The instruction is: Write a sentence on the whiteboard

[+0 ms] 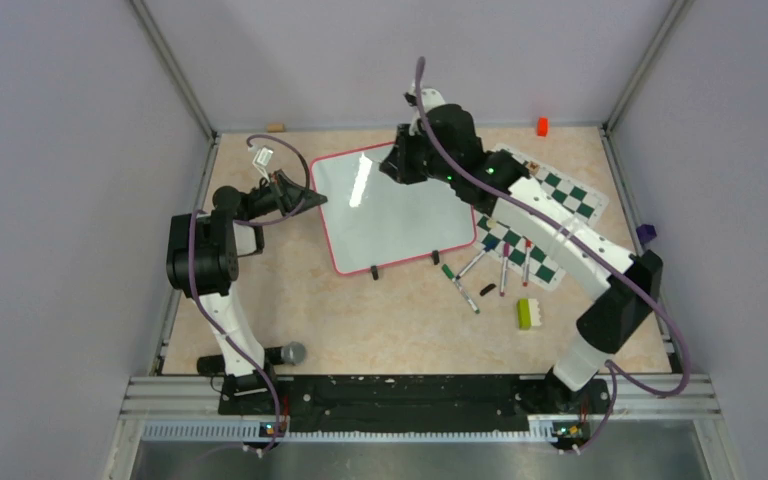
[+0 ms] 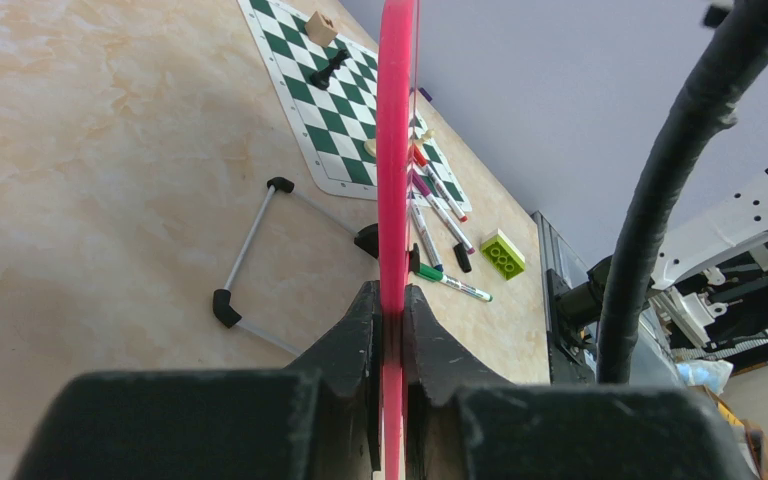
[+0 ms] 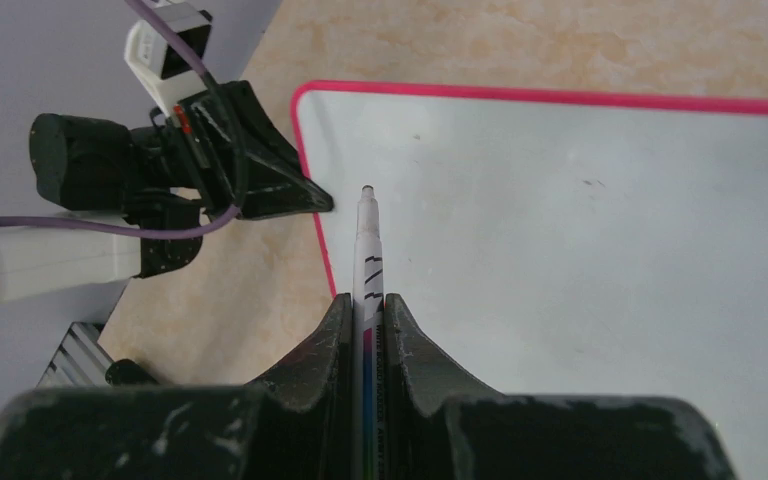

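Lighting: bright, even, from overhead; shadows soft and faint under the arms.
Glare: white streak on whiteboard, top view; surface glossy.
Top view: sharp throughout.
Left wrist view: left gripper close to lens, dark & blurred; board rim soft up close, bkgd crisper.
Right wrist view: right gripper base out of focus, grainy; marker tip fairly sharp.

The left arm and right arm are showing white shells between black joint housings, purple cables are running along both, and the right gripper is showing scuffed matte-black fingers.
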You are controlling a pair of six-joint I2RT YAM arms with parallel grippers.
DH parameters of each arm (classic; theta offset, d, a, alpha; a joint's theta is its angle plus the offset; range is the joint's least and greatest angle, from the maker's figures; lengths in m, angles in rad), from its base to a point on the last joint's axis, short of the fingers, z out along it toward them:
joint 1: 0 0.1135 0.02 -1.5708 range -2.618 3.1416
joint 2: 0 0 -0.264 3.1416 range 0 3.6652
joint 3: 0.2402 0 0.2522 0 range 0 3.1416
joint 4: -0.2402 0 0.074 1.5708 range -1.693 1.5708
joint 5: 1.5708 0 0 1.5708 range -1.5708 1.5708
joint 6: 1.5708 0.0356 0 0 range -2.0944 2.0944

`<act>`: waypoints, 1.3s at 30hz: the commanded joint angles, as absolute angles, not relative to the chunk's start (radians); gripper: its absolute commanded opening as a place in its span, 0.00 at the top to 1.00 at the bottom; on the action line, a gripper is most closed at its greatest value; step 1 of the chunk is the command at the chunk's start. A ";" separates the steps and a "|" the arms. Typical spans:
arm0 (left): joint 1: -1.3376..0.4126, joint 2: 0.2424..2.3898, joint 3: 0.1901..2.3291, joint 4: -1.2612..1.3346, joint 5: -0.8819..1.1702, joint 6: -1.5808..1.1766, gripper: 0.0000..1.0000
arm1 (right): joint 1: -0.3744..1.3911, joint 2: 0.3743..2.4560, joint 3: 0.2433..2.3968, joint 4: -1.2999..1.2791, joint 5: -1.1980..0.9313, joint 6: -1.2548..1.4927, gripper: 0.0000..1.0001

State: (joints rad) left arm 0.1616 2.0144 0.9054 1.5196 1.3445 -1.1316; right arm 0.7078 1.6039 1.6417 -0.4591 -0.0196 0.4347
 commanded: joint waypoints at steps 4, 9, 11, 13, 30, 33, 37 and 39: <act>0.147 2.010 0.921 1.620 1.368 -1.131 1.00 | 0.865 1.812 1.958 -0.473 0.103 0.305 1.00; 0.146 2.000 0.910 1.620 1.367 -1.122 1.00 | 0.919 1.959 2.107 -0.530 0.196 0.260 1.00; 0.146 1.999 0.910 1.620 1.368 -1.121 1.00 | 0.929 1.986 2.138 -0.533 0.224 0.268 1.00; 0.146 1.998 0.909 1.620 1.367 -1.120 1.00 | 0.930 1.997 2.129 -0.509 0.265 0.313 1.00; 0.132 2.005 0.914 1.620 1.360 -1.127 1.00 | 0.931 2.061 2.128 -0.434 0.233 0.292 1.00; 0.134 2.003 0.910 1.619 1.358 -1.124 1.00 | 0.930 2.062 2.129 -0.430 0.239 0.286 1.00; 0.133 2.009 0.917 1.620 1.360 -1.130 1.00 | 0.930 2.065 2.131 -0.424 0.234 0.282 1.00; 0.133 2.009 0.917 1.620 1.361 -1.129 1.00 | 0.930 2.064 2.133 -0.424 0.239 0.277 1.00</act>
